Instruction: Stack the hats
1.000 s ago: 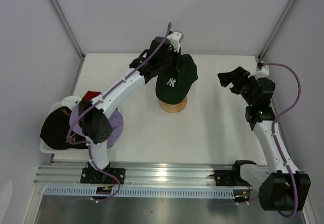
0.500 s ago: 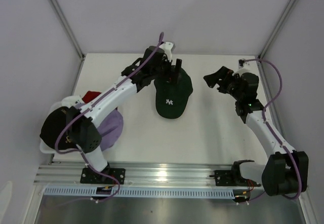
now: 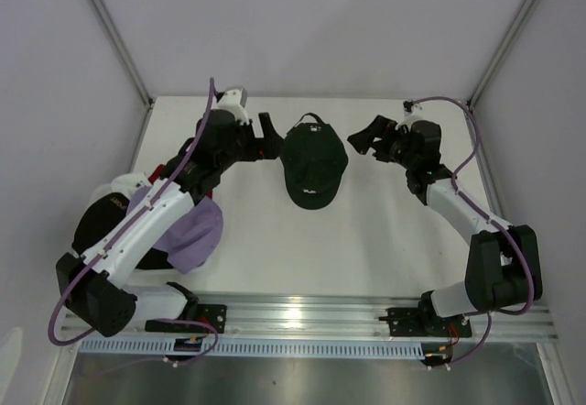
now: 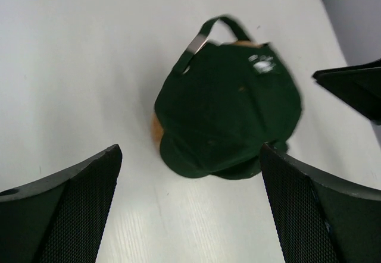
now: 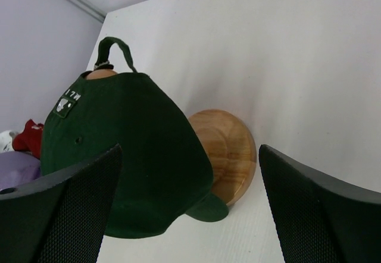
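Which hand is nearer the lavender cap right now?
Left. The left hand hangs beyond the lavender cap, beside the green cap; the right hand sits on that cap's far side, farther off.

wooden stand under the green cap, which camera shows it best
Right wrist view: the wooden stand shows its round base beside the green cap, its top peeking under the strap. Left wrist view gives only orange slivers at the cap's edge; in the top view the cap covers it.
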You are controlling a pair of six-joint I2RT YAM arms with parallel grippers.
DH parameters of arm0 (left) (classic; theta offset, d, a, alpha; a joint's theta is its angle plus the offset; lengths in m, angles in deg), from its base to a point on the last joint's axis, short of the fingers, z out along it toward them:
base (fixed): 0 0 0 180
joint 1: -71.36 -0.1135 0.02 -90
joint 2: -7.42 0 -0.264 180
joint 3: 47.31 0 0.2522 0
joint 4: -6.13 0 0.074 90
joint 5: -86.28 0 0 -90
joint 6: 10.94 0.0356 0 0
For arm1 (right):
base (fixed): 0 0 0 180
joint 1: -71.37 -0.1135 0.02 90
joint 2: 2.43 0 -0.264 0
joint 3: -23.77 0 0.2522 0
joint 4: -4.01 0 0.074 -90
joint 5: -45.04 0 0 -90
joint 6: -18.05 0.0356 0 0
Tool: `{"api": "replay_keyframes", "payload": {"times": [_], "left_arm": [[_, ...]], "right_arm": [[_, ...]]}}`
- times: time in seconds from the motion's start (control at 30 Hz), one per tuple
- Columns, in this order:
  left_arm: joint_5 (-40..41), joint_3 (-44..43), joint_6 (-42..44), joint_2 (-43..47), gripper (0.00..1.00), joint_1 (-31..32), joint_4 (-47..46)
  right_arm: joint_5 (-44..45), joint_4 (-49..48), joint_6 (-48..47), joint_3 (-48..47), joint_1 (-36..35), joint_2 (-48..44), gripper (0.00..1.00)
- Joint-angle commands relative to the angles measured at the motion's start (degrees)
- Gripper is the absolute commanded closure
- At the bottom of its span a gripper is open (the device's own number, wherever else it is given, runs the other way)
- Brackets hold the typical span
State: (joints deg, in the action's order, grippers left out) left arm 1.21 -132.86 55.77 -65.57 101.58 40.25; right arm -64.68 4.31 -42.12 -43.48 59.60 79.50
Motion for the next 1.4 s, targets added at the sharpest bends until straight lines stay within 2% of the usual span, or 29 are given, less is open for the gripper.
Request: {"api": "replay_keyframes", "payload": {"times": [0.0, 0.1, 0.17, 0.2, 0.37, 0.6, 0.73, 0.87, 0.97, 1.0, 1.07, 1.1, 1.17, 1.23, 1.37], "left_arm": [[-3.2, 7.3, -6.5, 1.0, 0.0, -2.3, -5.2], [-9.3, 11.5, -6.9, 0.3, 0.01, -2.5, -12.4], [-14.4, 11.4, -6.2, -1.9, 0.01, -2.4, -17.5], [-14.4, 10.7, -6.2, -2.7, 0.01, -2.4, -18.9], [-21.1, 5.3, -3.9, -7.9, 0.04, -2.4, -18.5], [-22.4, 2.8, -3.3, -11.6, 0.07, -2.4, -21.8], [-22.2, -2.7, -2.6, -15.7, 0.11, -2.4, -18.8], [-24.6, -5.1, -2.9, -19.0, 0.14, -2.0, -20.0], [-23.6, -7.4, -3.0, -21.4, 0.19, -1.8, -17.8], [-23.1, -7.8, -3.1, -22.0, 0.21, -1.8, -16.9], [-22.2, -9.2, -3.3, -22.9, 0.25, -1.7, -15.1], [-22.1, -9.8, -3.7, -23.7, 0.27, -1.7, -14.7], [-21.1, -10.2, -4.1, -24.3, 0.32, -1.7, -14.2], [-20.2, -11.1, -4.7, -25.1, 0.34, -1.7, -13.9], [-18.9, -12.1, -4.7, -26.4, 0.36, -1.8, -12.5]], "right_arm": [[-4.2, -6.8, -3.1, -2.1, -1.2, 1.1, 0.0], [-6.9, -10.7, -4.0, -1.9, -1.9, 1.8, 0.01], [-8.9, -13.4, -4.1, -2.4, -2.0, 3.0, 0.0], [-9.3, -14.1, -3.7, -2.8, -2.0, 3.3, 0.0], [-10.5, -16.2, -3.3, -4.0, -3.3, 4.5, 0.01], [-10.2, -14.0, -9.3, -7.9, -7.7, 7.4, 0.02], [-8.3, -10.4, -8.7, -11.5, -7.8, 11.4, 0.11], [-9.4, -10.0, -7.4, -13.4, -7.8, 14.9, 0.18], [-9.5, -7.6, -6.3, -15.8, -7.9, 17.6, 0.3], [-9.3, -6.5, -6.2, -17.7, -7.9, 18.9, 0.39], [-9.5, -2.8, -6.4, -19.6, -7.9, 20.2, 0.48], [-9.9, -2.2, -6.7, -20.3, -8.0, 20.7, 0.56], [-9.5, -0.6, -6.6, -21.7, -7.9, 22.0, 0.64], [-7.9, 1.7, -6.4, -23.1, -7.9, 22.9, 0.67], [-6.8, 5.7, -6.4, -25.4, -7.9, 24.8, 0.66]]}}
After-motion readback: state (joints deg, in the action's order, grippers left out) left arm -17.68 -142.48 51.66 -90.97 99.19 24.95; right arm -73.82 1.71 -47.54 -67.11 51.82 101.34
